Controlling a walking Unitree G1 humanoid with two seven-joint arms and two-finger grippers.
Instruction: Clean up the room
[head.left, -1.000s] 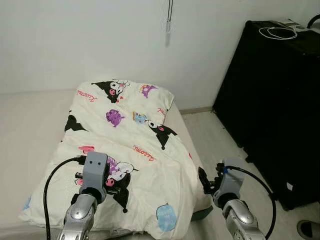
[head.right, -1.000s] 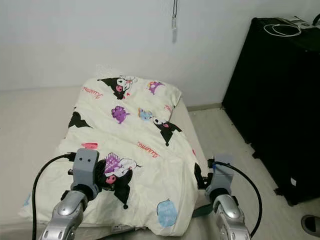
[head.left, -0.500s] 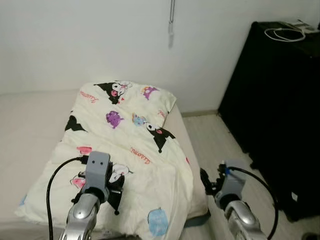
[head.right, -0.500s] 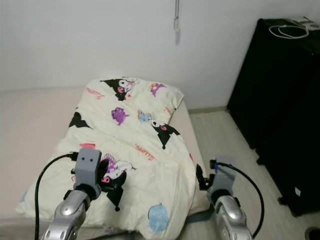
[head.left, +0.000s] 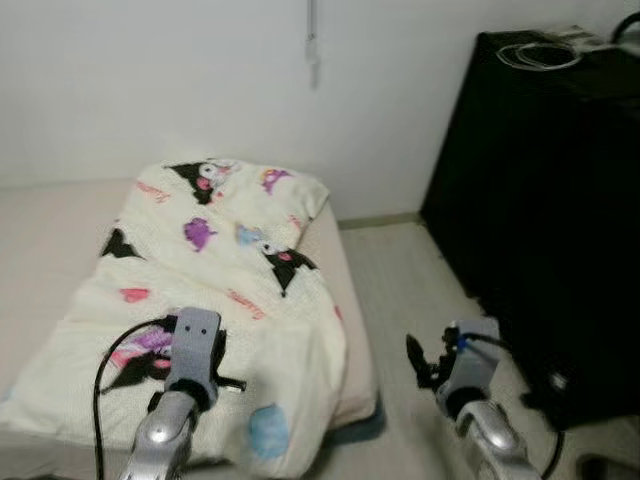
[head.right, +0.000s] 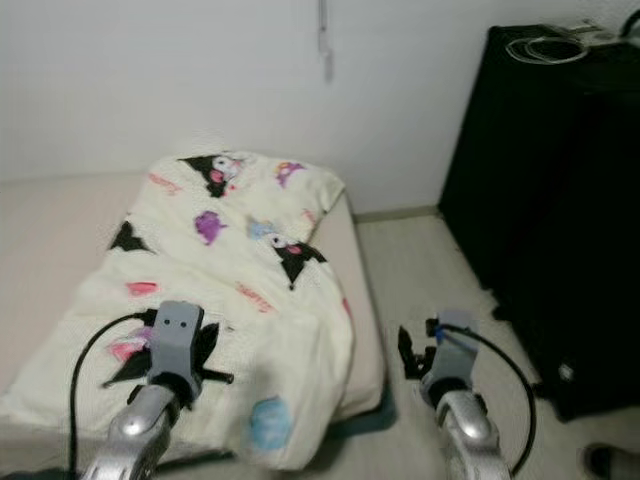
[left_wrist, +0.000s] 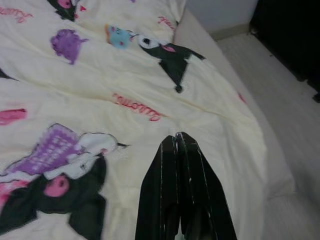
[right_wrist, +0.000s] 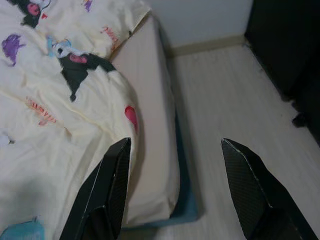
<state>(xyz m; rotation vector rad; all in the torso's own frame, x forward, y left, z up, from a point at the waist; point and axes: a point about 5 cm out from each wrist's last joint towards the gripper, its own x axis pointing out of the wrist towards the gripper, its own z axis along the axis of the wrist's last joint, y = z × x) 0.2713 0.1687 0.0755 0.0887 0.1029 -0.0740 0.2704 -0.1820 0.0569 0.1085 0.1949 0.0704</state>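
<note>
A cream quilt (head.left: 215, 270) printed with cartoon figures lies spread over a low mattress (head.left: 352, 340) against the wall. My left gripper (left_wrist: 178, 136) hovers low over the quilt's near part, fingers shut together with nothing visibly between them. It shows in the left eye view as a grey wrist block with black fingers (head.left: 226, 382). My right gripper (right_wrist: 176, 144) is open beside the bed's right edge, above the wooden floor (right_wrist: 225, 100). Its fingers (head.left: 414, 358) hold nothing.
A tall black cabinet (head.left: 540, 190) stands at the right with a white cable (head.left: 535, 52) on top. A cord (head.left: 312, 40) hangs on the white wall behind the bed. A dark slipper (head.left: 602, 466) lies on the floor at the near right.
The camera has swung, shifting the scene left. The quilt's near right edge lies as before, baring a strip of mattress. The right gripper stands over the floor, further from the bed.
</note>
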